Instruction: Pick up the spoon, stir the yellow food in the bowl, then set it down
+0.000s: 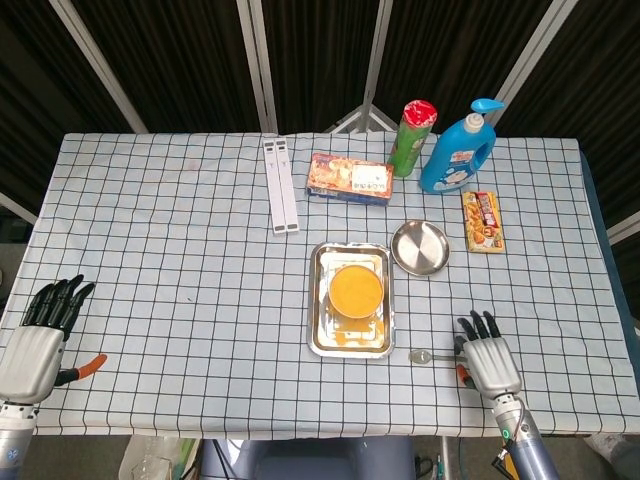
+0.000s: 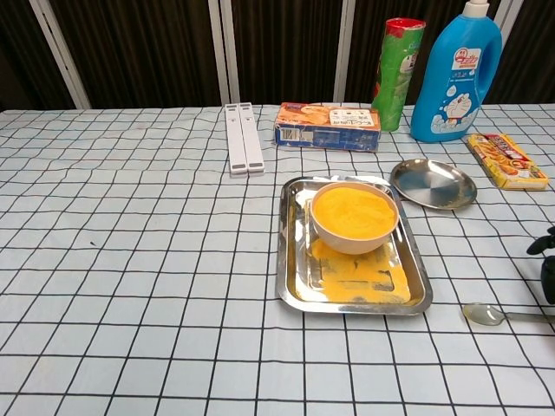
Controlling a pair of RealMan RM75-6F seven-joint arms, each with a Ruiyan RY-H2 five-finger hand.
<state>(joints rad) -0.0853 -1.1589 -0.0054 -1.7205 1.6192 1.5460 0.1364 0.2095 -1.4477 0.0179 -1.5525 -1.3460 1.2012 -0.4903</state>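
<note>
The left hand [image 1: 35, 335] rests idle at the table's near left corner, fingers spread, holding nothing; the bowl [image 1: 356, 290] of yellow food sits in the tray [image 1: 320, 340]. Right of the tray lies the spoon [image 1: 436, 357], untouched, long axis across the table, bowl end toward the tray, handle running under the right hand [image 1: 487, 358]; that hand is down at the handle with fingers apart and empty. This looks like the reach; next it must pinch the handle.

right hand [image 2: 546, 264] mostly cut off at chest-view edge, spoon [image 1: 438, 357] handle end hidden under it
</note>
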